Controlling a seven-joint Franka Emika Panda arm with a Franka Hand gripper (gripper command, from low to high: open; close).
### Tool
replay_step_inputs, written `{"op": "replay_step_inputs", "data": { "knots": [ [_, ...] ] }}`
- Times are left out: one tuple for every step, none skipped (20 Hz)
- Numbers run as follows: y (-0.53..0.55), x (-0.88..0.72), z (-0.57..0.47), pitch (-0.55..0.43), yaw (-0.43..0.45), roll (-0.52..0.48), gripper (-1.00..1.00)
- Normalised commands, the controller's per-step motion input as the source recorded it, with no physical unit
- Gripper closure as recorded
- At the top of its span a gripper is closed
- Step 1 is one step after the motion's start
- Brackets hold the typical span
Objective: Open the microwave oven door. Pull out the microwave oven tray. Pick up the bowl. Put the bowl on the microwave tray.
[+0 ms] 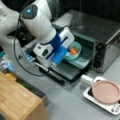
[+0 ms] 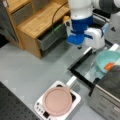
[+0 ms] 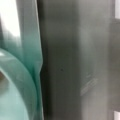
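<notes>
The microwave oven door (image 1: 66,72) lies open before the microwave oven (image 1: 100,37); the bowl (image 1: 73,51) sits at the oven's mouth, the gripper (image 1: 68,53) beside it.

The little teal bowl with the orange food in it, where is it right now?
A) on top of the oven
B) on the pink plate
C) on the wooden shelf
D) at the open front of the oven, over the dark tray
D: in both front views the bowl sits at the oven's open front, over the dark tray, with the door folded down and the gripper right beside it.
</notes>
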Motion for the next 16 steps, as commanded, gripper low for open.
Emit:
{"op": "replay_step_inputs", "data": {
  "knots": [
    [-0.29,0.29,0.00,0.032,0.266,-0.013,-1.00],
    [-0.27,0.29,0.00,0.053,0.256,0.004,-1.00],
    [-0.26,0.29,0.00,0.059,0.250,0.009,-1.00],
    [-0.25,0.30,0.00,0.065,0.242,0.016,-1.00],
    [-0.24,0.31,0.00,0.064,0.239,0.019,-1.00],
    [-0.23,0.31,0.00,0.062,0.235,0.020,-1.00],
    [-0.22,0.31,0.01,0.062,0.227,0.021,-1.00],
    [-0.21,0.32,0.02,0.060,0.218,0.021,-1.00],
    [-0.21,0.33,0.01,0.056,0.208,0.022,-1.00],
    [-0.20,0.33,0.01,0.049,0.198,0.021,-1.00],
    [-0.20,0.34,0.00,0.041,0.194,0.025,-1.00],
    [-0.19,0.33,-0.01,0.036,0.189,0.029,-1.00],
    [-0.18,0.32,-0.02,0.038,0.184,0.032,-1.00],
    [-0.18,0.31,-0.02,0.037,0.178,0.037,-1.00],
    [-0.17,0.29,-0.04,0.034,0.172,0.042,-1.00],
    [-0.17,0.28,-0.07,0.027,0.166,0.045,-1.00]
  ]
}}
